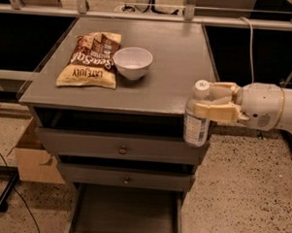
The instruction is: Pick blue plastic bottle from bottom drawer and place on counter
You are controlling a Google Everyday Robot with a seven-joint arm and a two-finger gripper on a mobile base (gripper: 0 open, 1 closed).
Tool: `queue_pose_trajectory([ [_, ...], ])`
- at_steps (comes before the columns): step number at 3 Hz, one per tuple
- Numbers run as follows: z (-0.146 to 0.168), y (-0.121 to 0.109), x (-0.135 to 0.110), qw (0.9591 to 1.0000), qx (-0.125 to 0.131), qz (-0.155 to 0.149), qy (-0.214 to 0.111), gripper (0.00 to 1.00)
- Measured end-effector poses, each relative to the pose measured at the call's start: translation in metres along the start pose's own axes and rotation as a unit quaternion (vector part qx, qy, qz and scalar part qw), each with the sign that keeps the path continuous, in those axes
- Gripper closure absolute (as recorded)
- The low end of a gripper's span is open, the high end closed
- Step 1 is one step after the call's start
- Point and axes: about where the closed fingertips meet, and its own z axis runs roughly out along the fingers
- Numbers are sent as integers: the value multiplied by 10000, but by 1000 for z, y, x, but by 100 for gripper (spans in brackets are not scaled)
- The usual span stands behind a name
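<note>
Here's the grey three-drawer cabinet [120, 146], its flat square grey tabletop [172, 66] mostly bare on the right. The shallow grey bottom drawer [127, 215] is pulled open and looks empty. From the right reaches the white robot arm [263, 106].

On the left of the tabletop lie a brown-and-yellow crisp bag [92, 60] and, touching it, a small white bowl [133, 62].

Now the prize: the small clear plastic bottle with the white cap [196, 125] hangs just off the front right corner, body in front of the top drawer. The tan gripper [207, 99] clamps it, fingers [214, 111] closed around its upper part.

The danger? The base sits below the tabletop, so moving inward without lifting would likely hit the edge and twist the bottle loose.

The bag's lettering starts "Sea Sal"; the bottle label is unreadable.
</note>
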Motion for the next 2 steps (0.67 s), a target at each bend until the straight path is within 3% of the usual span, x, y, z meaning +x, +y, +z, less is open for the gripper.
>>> queue_pose_trajectory([
  [1,-24,-17,-51,9996,181,-183,74,100],
  [2,-24,-17,-51,9996,181,-183,74,100],
])
